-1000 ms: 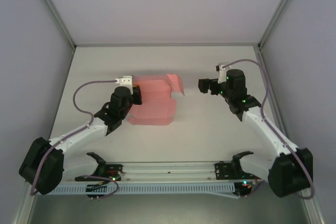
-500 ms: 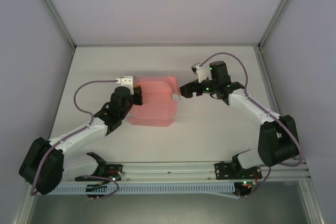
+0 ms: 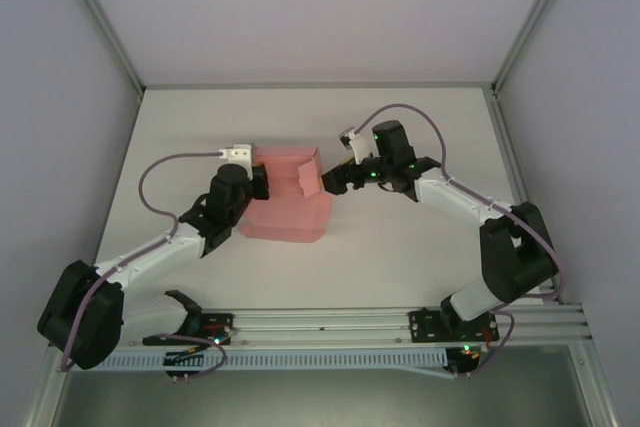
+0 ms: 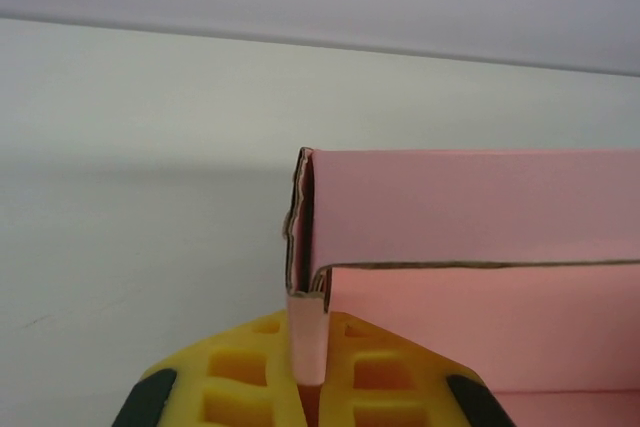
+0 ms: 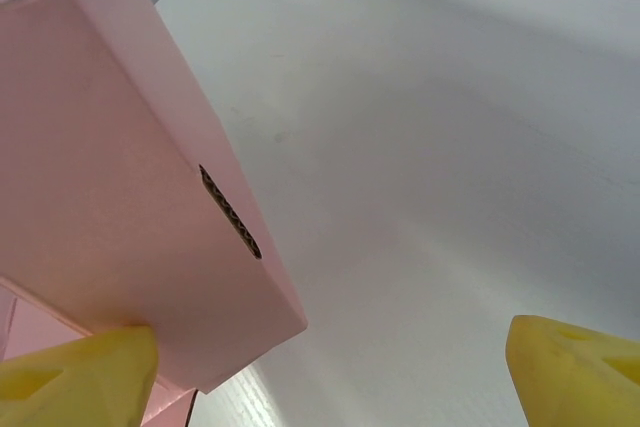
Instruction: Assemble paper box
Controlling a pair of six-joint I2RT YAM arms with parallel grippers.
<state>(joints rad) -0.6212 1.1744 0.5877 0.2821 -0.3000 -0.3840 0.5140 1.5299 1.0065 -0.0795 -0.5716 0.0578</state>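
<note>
The paper box was a single piece of thin, plain pink card, matte and smooth, only partly folded. One flat panel lay on the white table, and walls stood up from that panel along its far side. Where the card was cut, a raw brownish edge showed. One short slot, dark and ribbed inside, pierced the upright panel seen from the right wrist. Two arms met the box, one at each end. At the box's left end the left gripper was clamped tight on a standing wall of card, its two yellow, grid-moulded pads pressed against either face of the sheet. At the box's right end the right gripper stood spread wide and held nothing. One of its yellow fingertips sat at the lower edge of the upright pink panel, touching or just beside it, while the other was well apart from the box, over bare table.
</note>
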